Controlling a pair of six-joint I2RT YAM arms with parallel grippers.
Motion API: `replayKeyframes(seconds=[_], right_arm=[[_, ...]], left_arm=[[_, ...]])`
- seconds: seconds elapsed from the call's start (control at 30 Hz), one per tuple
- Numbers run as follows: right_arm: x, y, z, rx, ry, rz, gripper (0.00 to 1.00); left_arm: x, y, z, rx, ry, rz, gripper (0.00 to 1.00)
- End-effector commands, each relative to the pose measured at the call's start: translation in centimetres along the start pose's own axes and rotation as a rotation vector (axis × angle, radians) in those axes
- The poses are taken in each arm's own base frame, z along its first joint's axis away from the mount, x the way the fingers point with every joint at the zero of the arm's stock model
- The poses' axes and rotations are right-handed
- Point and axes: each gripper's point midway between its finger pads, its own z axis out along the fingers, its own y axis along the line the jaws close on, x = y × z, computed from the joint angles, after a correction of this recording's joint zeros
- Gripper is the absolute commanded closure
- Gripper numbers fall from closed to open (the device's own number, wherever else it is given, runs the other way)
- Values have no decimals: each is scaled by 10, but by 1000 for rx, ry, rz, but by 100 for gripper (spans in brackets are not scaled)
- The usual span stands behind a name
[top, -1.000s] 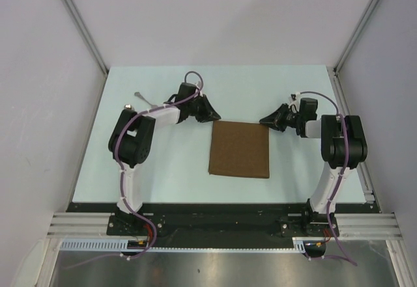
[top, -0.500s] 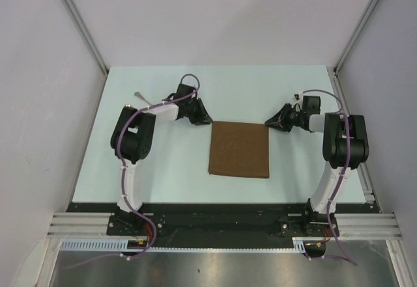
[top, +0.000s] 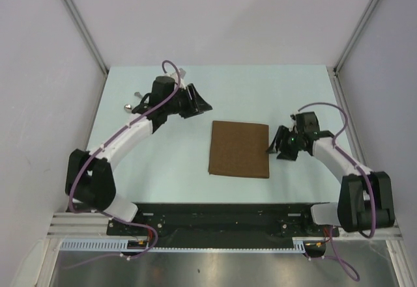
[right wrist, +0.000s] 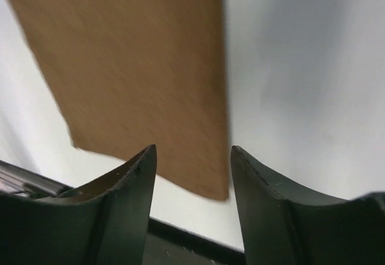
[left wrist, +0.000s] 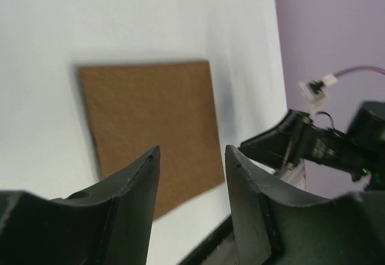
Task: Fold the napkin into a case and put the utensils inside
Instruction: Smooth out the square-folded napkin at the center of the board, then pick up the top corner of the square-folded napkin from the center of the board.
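The brown napkin (top: 239,149) lies flat as a folded rectangle in the middle of the table, and shows also in the left wrist view (left wrist: 150,118) and the right wrist view (right wrist: 138,67). My left gripper (top: 203,105) hovers off its far left corner, open and empty (left wrist: 192,151). At the napkin's right edge my right gripper (top: 272,148) stands open with nothing in it (right wrist: 192,149). The utensils (top: 133,101) show only as small silver bits at the far left, mostly hidden behind my left arm.
Grey enclosure walls stand on three sides of the pale table (top: 169,163). A black rail (top: 221,212) runs along the near edge by the arm bases. In the left wrist view the right gripper (left wrist: 289,145) shows to the right of the napkin.
Both grippers have opened. The left gripper rose from the napkin's far left corner. The right gripper swung nearer along the right edge. The napkin has not moved.
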Motion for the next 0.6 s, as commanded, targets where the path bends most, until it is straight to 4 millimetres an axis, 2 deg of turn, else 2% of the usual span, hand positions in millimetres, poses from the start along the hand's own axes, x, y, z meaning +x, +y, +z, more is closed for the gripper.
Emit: replayKeyframes(seconds=[0.0,0.03,0.07,0.1,0.13,0.27,0.37,0.53,0.57], right_arm=[[42,-13,-17,8,19,66,39],[53,-15,-17,-13,16,75,38],[59,-15,-16,-30,20,83,37],[58,-9,-14,-61,4,99,37],[68,-12,-10,-64,19,116,37],[85,-15,3,-65,50,164,39],[91,-15,9,-65,52,176,41],[95,-26,13,-10,51,198,51],[97,-27,14,-12,53,200,56]], left_arm=[[58,-24,-16,115,103,19,48],[63,-27,-17,136,104,24,48],[80,-26,-17,141,135,25,48],[85,-29,-20,155,139,32,48],[95,-28,-20,153,159,37,48],[108,-29,-26,161,190,46,48],[106,-29,-32,157,170,64,48],[99,-36,-38,164,149,85,48],[97,-39,-39,169,144,88,48]])
